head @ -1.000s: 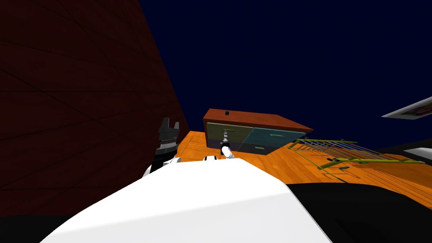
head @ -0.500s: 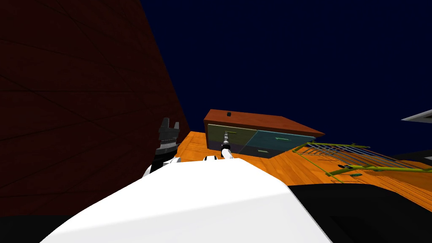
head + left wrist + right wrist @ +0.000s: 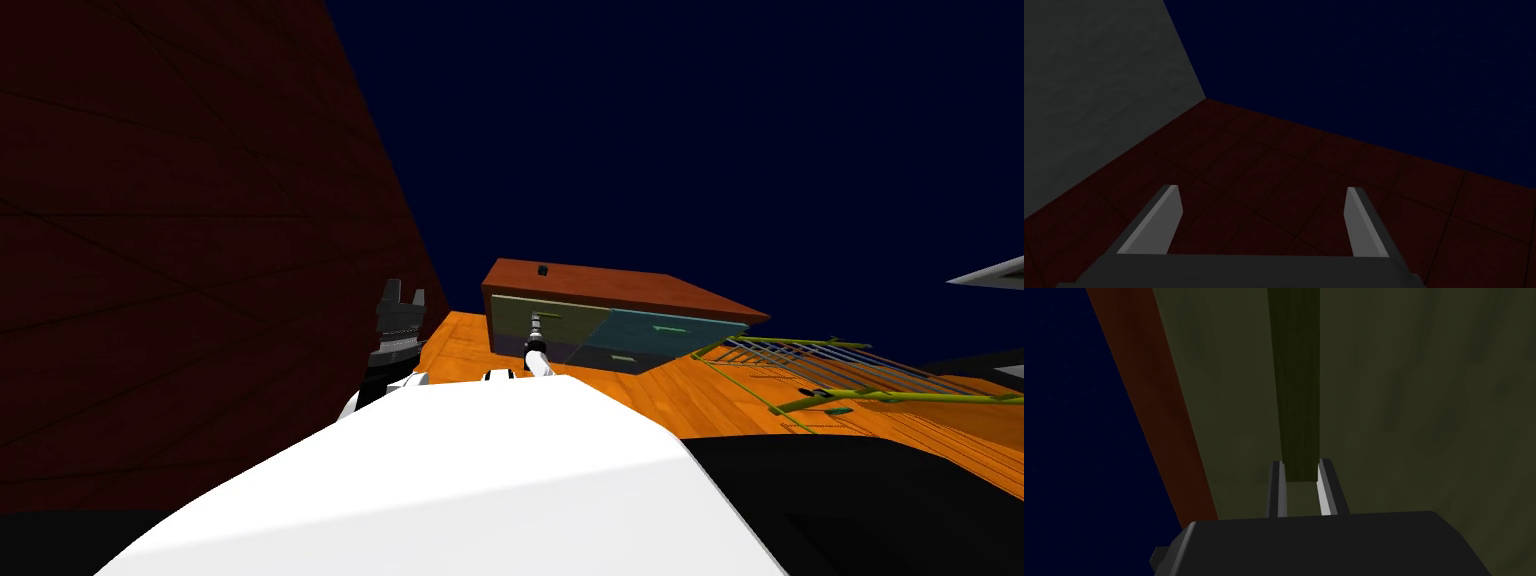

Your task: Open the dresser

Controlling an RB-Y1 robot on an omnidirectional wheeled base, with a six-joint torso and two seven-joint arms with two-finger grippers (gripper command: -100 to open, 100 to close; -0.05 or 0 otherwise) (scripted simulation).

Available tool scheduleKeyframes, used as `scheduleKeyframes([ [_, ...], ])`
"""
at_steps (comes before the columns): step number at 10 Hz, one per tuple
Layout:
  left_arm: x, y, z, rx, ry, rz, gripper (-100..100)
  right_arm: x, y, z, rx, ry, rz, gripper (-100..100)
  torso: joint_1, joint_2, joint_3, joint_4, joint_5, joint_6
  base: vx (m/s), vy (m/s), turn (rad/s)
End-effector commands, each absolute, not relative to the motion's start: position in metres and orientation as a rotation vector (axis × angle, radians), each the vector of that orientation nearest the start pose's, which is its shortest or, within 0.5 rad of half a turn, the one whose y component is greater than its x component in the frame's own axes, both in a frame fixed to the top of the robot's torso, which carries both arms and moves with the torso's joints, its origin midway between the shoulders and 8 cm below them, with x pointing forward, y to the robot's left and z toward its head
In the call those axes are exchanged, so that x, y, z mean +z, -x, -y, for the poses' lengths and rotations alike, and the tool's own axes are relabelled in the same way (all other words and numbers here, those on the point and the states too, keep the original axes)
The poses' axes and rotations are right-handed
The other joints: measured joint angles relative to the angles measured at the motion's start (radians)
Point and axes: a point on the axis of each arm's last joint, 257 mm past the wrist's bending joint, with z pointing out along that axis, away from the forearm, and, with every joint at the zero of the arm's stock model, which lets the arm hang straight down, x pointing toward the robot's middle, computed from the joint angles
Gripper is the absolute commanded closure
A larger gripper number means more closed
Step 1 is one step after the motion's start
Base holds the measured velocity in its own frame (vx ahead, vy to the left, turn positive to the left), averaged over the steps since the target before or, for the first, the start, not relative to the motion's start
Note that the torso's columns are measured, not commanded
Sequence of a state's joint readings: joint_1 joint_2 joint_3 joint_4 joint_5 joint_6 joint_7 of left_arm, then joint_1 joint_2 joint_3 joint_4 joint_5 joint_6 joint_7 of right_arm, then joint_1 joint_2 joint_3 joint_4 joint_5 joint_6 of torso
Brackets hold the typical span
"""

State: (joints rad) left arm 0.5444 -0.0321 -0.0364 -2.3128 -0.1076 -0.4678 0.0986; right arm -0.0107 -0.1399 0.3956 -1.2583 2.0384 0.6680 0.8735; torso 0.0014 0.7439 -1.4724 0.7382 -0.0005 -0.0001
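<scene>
2 large surfaces frame the scene: a dark red wall (image 3: 200,250) on the left and an orange floor (image 3: 470,350). On that floor, straight ahead, stands the dresser (image 3: 610,285), with a red-brown top and 4 drawer fronts, all apparently flush, so opening looks not yet begun. To its right, near but apart, lies a yellow-green rack (image 3: 830,365), clear of the drawers' likely travel. The target appears to be the olive upper-left drawer (image 3: 560,318). Its dark bar handle (image 3: 1296,388) runs away from the right gripper (image 3: 1300,463), whose fingers pinch the bar's near end on both sides. That grip suits a straight pull back along the arm. The left gripper (image 3: 403,290) is raised beside the wall, fingers spread and holding nothing, probably parked to keep the drawer's path free.
</scene>
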Motion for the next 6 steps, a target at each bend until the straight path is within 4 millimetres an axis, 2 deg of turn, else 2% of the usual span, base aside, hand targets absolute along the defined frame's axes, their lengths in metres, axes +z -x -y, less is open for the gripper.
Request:
scheduleKeyframes([
  [1, 0.018, -0.343, -0.264, -1.335, 0.690, -0.650, 0, -0.296, -0.501, 0.211, -1.360, 1.080, -1.291, 100, 0.000, 0.001, 0.001, 0.001, 0.000, 0.000, -0.182, 0.038, -0.045],
  [3, 0.018, -0.343, -0.263, -1.335, 0.690, -0.650, 0, -0.293, -0.501, 0.206, -1.354, 1.083, -1.284, 100, -0.001, -0.001, -0.001, 0.002, 0.001, 0.000, -0.212, 0.021, -0.038],
  [5, 0.018, -0.343, -0.264, -1.335, 0.690, -0.650, 0, -0.298, -0.497, 0.202, -1.345, 1.096, -1.287, 100, -0.002, -0.008, -0.005, 0.003, 0.002, 0.001, -0.112, 0.019, -0.019],
  [6, 0.018, -0.343, -0.264, -1.335, 0.690, -0.650, 0, -0.298, -0.497, 0.201, -1.345, 1.095, -1.285, 100, 0.000, -0.006, -0.004, 0.001, 0.001, 0.000, -0.192, 0.026, -0.040],
])
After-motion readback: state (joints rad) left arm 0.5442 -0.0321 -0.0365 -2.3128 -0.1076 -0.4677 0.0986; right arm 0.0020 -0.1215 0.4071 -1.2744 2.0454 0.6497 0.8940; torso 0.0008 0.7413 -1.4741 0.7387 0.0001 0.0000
